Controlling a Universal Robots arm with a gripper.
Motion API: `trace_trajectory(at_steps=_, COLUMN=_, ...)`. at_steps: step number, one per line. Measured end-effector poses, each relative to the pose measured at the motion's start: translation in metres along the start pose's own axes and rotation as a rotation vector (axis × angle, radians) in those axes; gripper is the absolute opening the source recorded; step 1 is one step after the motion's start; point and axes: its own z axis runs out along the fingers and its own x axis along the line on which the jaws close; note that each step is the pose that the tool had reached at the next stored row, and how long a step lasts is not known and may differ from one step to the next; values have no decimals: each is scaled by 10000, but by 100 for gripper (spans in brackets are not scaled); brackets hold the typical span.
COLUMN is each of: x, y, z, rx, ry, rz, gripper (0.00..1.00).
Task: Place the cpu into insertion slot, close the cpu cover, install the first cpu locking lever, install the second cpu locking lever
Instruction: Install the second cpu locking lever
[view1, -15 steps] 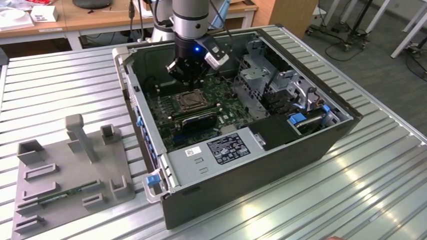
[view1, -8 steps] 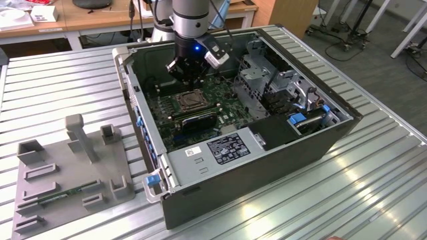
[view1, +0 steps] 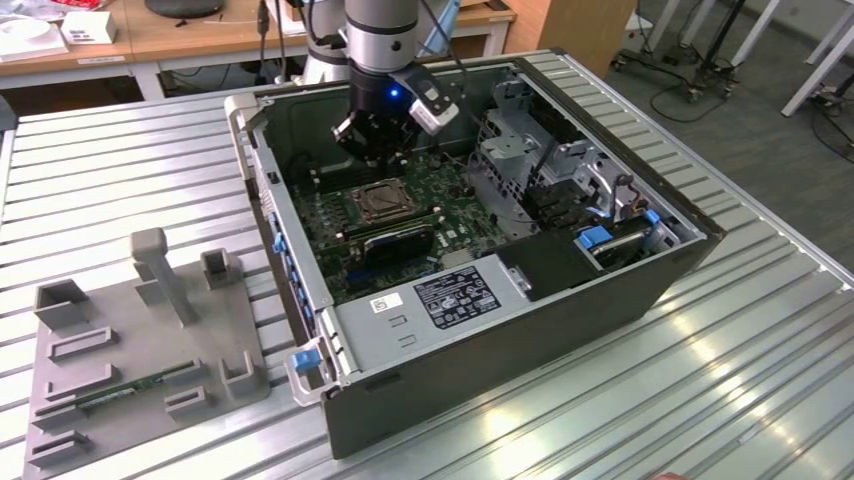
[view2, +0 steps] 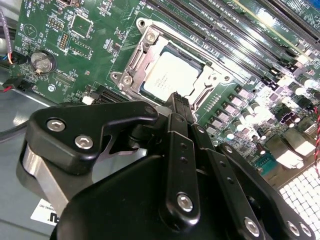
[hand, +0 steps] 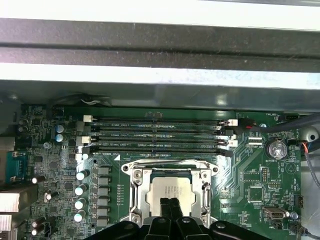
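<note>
We could read no word or number outright. In the exterior view a large black-and-white label lay on the grey power supply at the near edge of the computer case, with a small white sticker just beside it; the print on both was too fine to make out. In both wrist views the cpu bore faint grey lines of print on its metal top, which we could not read. In the first wrist view, tiny white lettering ran along the memory slots on the green motherboard, also unreadable.
</note>
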Motion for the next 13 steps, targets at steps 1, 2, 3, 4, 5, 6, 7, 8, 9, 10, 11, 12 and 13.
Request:
trace_trajectory(at_steps=1, x=0, y=0, z=-4, rx=0, ry=0, rz=0, gripper=11)
trace_trajectory(at_steps=2, x=0, y=0, z=-8, rx=0, ry=0, rz=0, gripper=11)
trace_trajectory(at_steps=3, x=-1, y=1, z=-12, rx=0, ry=0, rz=0, gripper=11)
trace_trajectory(at_steps=4, x=-1, y=1, z=-15, rx=-1, ry=0, rz=0, gripper=11)
trace_trajectory(at_steps=5, x=-1, y=1, z=-18, rx=-1, ry=0, rz=0, gripper=11)
trace_trajectory(at_steps=6, x=-1, y=1, z=-21, rx=-1, ry=0, rz=0, gripper=11)
trace_trajectory(at_steps=7, x=-1, y=1, z=-24, rx=-1, ry=-1, rz=0, gripper=11)
trace_trajectory(at_steps=8, x=-1, y=1, z=-26, rx=-1, ry=0, rz=0, gripper=11)
trace_trajectory(at_steps=9, x=-1, y=1, z=-29, rx=0, ry=0, rz=0, gripper=11)
trace_trajectory(at_steps=10, x=-1, y=1, z=-32, rx=0, ry=1, rz=0, gripper=11)
trace_trajectory(at_steps=11, x=-1, y=1, z=-36, rx=1, ry=1, rz=0, gripper=11)
trace_trajectory(at_steps=12, x=-2, y=2, z=-40, rx=0, ry=1, rz=0, gripper=11)
trace_trajectory(at_steps=13, x=-2, y=2, z=-45, rx=0, ry=0, rz=0, gripper=11)
